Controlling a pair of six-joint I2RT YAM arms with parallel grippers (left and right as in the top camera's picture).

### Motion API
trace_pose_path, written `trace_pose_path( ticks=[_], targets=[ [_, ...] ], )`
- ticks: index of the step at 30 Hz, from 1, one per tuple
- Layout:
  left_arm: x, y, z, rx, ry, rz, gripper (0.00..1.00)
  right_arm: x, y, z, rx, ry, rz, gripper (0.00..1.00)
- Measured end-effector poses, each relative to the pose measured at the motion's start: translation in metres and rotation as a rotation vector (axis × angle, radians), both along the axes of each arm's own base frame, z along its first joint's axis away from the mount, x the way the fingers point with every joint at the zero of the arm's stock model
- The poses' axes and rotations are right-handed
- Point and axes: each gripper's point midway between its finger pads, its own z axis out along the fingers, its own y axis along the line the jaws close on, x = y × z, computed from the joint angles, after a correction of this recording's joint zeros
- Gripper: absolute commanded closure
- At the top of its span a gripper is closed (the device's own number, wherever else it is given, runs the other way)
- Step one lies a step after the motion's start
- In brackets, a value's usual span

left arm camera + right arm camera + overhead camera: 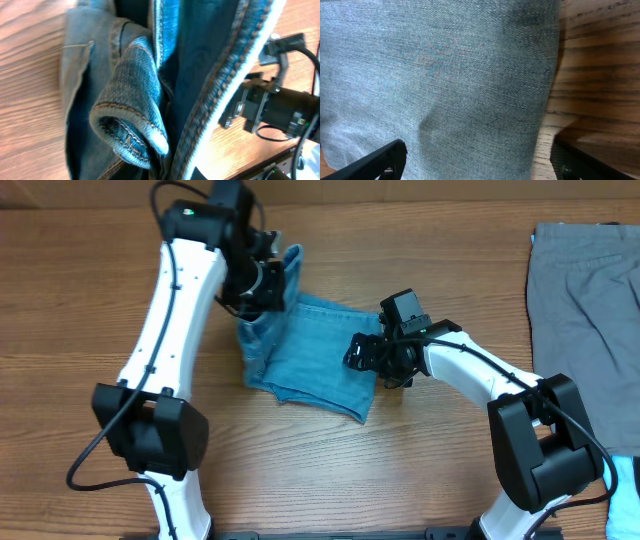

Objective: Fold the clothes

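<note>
Faded light blue denim jeans (pixel 130 115), bunched at 11 o'clock.
Left gripper (pixel 268 285) pinches them; right gripper (pixel 477 152), at 3 o'clock, spread.

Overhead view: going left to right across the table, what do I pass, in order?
Left arm → jeans → right gripper at the jeans' right edge → grey garment at the picture's right edge.

Folded jeans (pixel 310 358) mid-table; left tool (pixel 266 286) at raised corner, right tool (pixel 363 352) at right edge.
</note>
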Motion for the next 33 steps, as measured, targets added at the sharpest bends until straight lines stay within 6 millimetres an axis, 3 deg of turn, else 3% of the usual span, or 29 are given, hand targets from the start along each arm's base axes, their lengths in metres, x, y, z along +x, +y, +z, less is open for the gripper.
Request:
trace_pose_path(
  ticks=[7, 12, 16, 22, 26, 27, 28, 29, 30, 31, 33],
  targets=[
    [-0.018, -0.052, 0.002, -0.022, -0.008, -0.104, 0.79, 0.000, 0.000, 0.000, 0.000, 0.002, -0.001, 0.04],
    [-0.022, -0.061, 0.002, -0.025, -0.008, -0.116, 0.82, -0.001, -0.009, -0.001, -0.002, 0.029, -0.024, 0.05],
    [-0.021, -0.062, 0.002, -0.027, -0.006, -0.103, 0.60, -0.001, -0.044, 0.002, -0.014, 0.113, -0.113, 0.05],
    [-0.019, -0.060, 0.002, -0.021, -0.010, -0.095, 0.54, 0.022, -0.102, 0.037, -0.024, 0.148, -0.222, 0.05],
    [-0.013, -0.048, 0.000, 0.012, -0.015, -0.055, 0.57, 0.033, -0.116, 0.072, 0.000, 0.110, -0.207, 0.06],
    [-0.011, -0.042, -0.001, 0.024, -0.017, -0.037, 0.62, 0.035, -0.112, 0.083, 0.024, 0.087, -0.182, 0.12],
    [-0.006, -0.033, -0.002, 0.049, -0.022, -0.008, 0.65, 0.037, -0.106, 0.098, 0.059, 0.047, -0.143, 0.25],
    [-0.003, -0.025, -0.003, 0.069, -0.024, 0.021, 0.69, 0.037, -0.098, 0.107, 0.089, 0.024, -0.111, 0.54],
    [0.001, -0.016, -0.004, 0.097, -0.029, 0.052, 0.73, 0.035, -0.088, 0.117, 0.126, 0.002, -0.073, 0.67],
    [0.005, -0.005, -0.006, 0.126, -0.035, 0.083, 0.78, 0.033, -0.080, 0.124, 0.150, -0.013, -0.039, 0.77],
    [0.013, 0.012, -0.006, 0.162, -0.046, 0.141, 0.90, 0.026, -0.057, 0.131, 0.191, -0.026, 0.036, 0.85]
  ],
)
